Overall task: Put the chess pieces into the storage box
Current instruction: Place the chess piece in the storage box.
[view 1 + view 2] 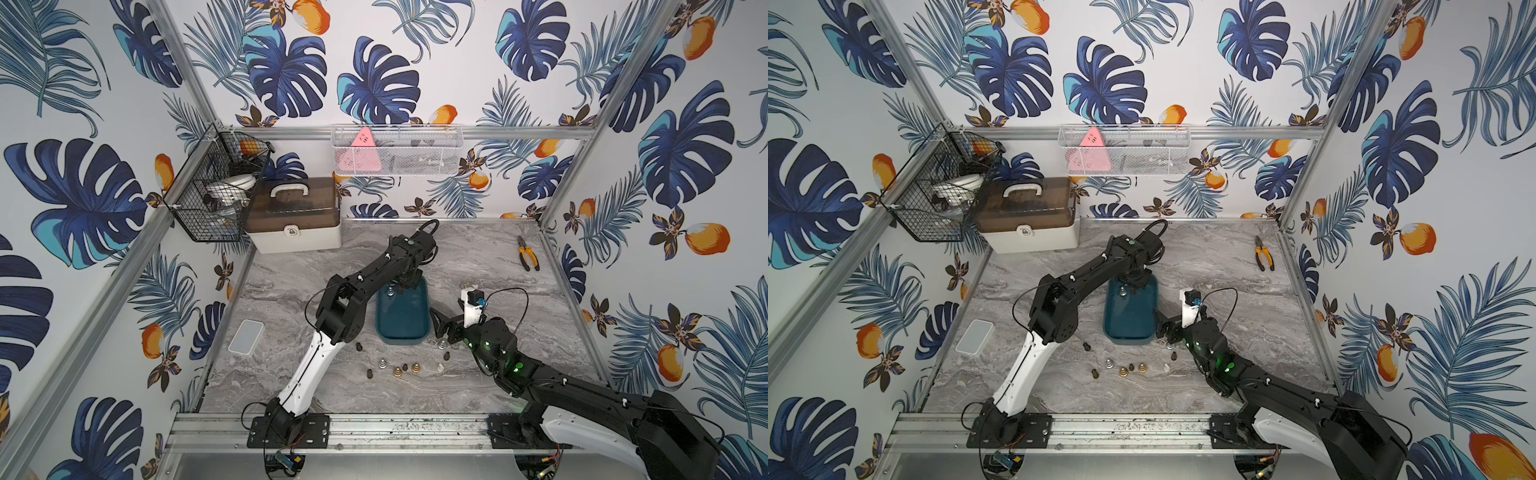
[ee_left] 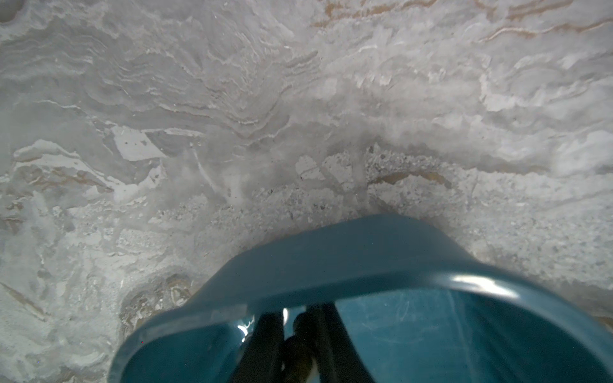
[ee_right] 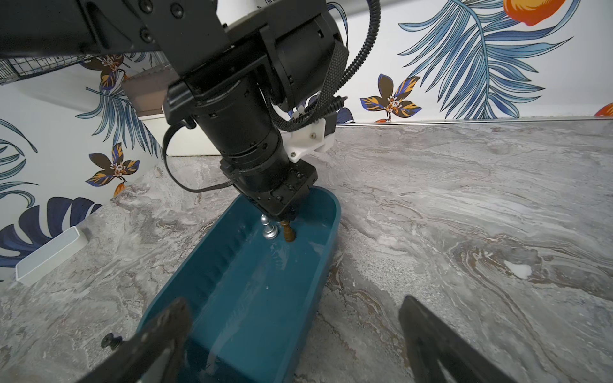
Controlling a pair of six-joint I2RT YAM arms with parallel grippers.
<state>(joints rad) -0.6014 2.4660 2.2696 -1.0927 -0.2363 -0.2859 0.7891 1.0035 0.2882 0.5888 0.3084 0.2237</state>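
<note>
Left gripper [image 3: 288, 221] clamped on brown chess piece [image 3: 289, 233], inside teal box [image 3: 232, 298]; right gripper [image 1: 439, 323] jaws wide apart, empty, beside box.

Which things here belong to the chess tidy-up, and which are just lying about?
Job: storage box; silver piece standing in it; brown piece in the shut left gripper, inside the box; loose chess pieces on the table; open right gripper.

Lying about: white case, pliers, white tray, black wire basket, white mesh basket.
</note>
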